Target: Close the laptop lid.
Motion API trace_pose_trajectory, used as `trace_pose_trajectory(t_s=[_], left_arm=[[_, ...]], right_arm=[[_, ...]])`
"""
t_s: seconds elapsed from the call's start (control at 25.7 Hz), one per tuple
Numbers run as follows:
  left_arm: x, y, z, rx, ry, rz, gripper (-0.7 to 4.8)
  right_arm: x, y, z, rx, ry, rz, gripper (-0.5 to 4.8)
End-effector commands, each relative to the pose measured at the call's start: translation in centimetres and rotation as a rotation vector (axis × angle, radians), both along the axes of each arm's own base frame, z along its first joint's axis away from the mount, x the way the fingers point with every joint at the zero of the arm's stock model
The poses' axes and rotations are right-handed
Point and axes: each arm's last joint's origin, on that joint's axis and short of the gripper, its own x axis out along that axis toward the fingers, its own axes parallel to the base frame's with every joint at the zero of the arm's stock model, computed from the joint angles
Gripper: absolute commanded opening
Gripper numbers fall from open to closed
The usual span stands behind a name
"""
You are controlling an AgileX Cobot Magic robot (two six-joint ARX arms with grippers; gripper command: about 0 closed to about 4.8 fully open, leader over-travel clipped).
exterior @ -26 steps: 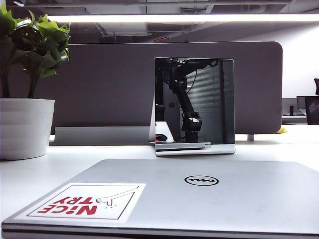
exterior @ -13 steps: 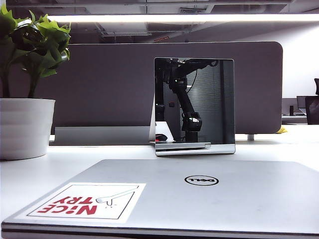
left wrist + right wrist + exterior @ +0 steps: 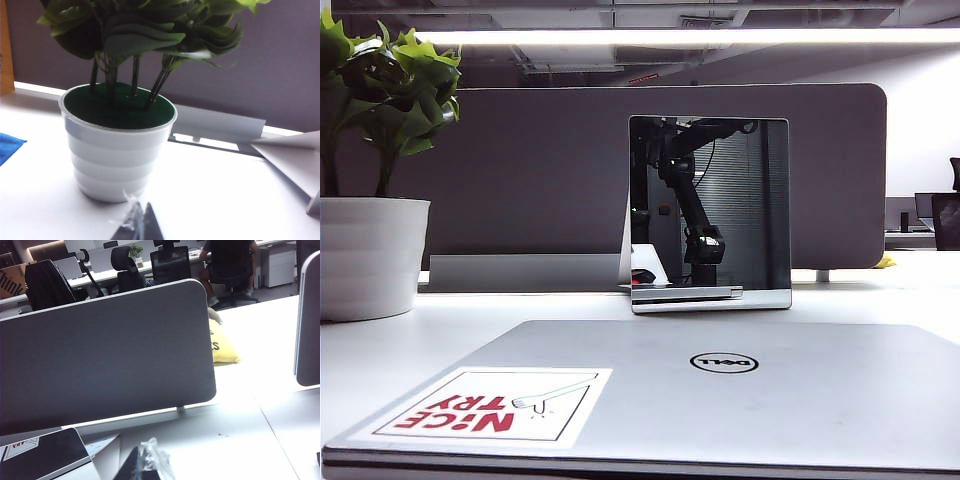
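Note:
The silver-grey laptop lid lies flat and shut on its base in the exterior view, with the oval Dell logo and the white "NICE TRY" sticker facing up. Neither gripper shows directly in that view. In the left wrist view my left gripper is shut and empty, its tips just in front of the white plant pot. In the right wrist view my right gripper is shut and empty, with clear wrap on its tips, above the white desk beside the small mirror panel. The laptop is away from both.
A small upright mirror panel on a white stand rises behind the laptop and reflects a black arm. A potted green plant stands at the left. A grey desk divider runs along the back. A yellow object lies past the divider's end.

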Motion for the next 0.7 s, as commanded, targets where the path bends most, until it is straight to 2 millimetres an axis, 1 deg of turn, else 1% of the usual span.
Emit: trace_pose_trajectory(t_s=[0.04, 0.19, 0.35, 0.7], left_arm=[[-0.4, 0.2, -1.0, -0.017, -0.026, 0.003, -0.03], [-0.7, 0.2, -1.7, -0.014, 0.013, -0.053, -0.03], [-0.9, 0.2, -2.0, -0.012, 0.043, -0.049, -0.03], [-1.7, 0.2, -1.9, 0.007, 0.012, -0.038, -0.03]], right_arm=[[-0.1, 0.0, 0.3, -0.004, -0.018, -0.002, -0.04], [-0.1, 0.0, 0.3, -0.004, -0.018, -0.002, -0.04], [-0.1, 0.0, 0.3, -0.004, -0.018, -0.002, -0.04], [-0.1, 0.0, 0.3, -0.004, -0.018, -0.002, -0.04]])
